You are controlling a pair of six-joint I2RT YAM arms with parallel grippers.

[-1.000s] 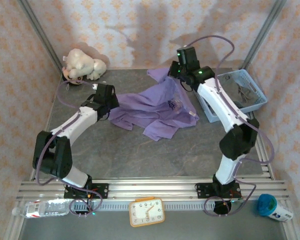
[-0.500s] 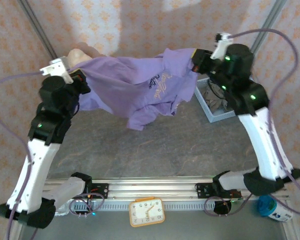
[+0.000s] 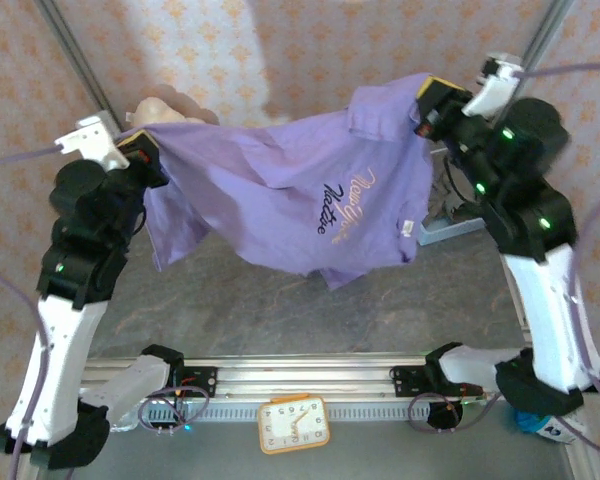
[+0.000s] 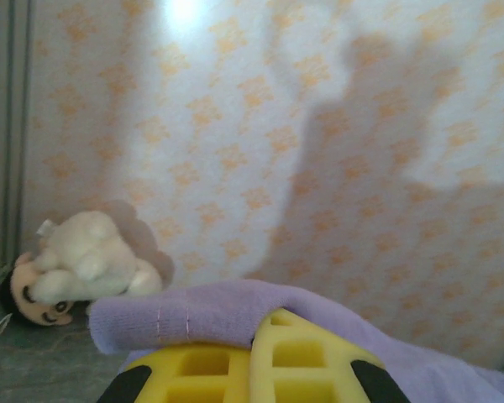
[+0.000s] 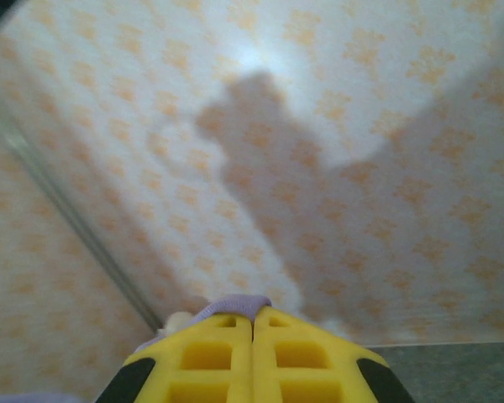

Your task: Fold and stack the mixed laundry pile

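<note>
Top view: you hold the lilac-purple shirt (image 3: 290, 200) strung in the air above the table (image 3: 280, 310), the left gripper (image 3: 140, 150) clenched on one edge and the right gripper (image 3: 430, 100) on the other, seemingly spreading it before the fold. At the left wrist yellow fingers (image 4: 202, 365) pinch lilac cloth, a white plush toy (image 4: 76, 264) beyond; at the right wrist closed fingers (image 5: 302, 353) nip a sliver. Your next move likely calls for lowering both arms together to lay it flat

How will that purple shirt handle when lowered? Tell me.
Likely floppy: the purple shirt sags between the left gripper and right gripper. Probably light: two pinched edges carry it. Loose hem may bunch on landing.
</note>
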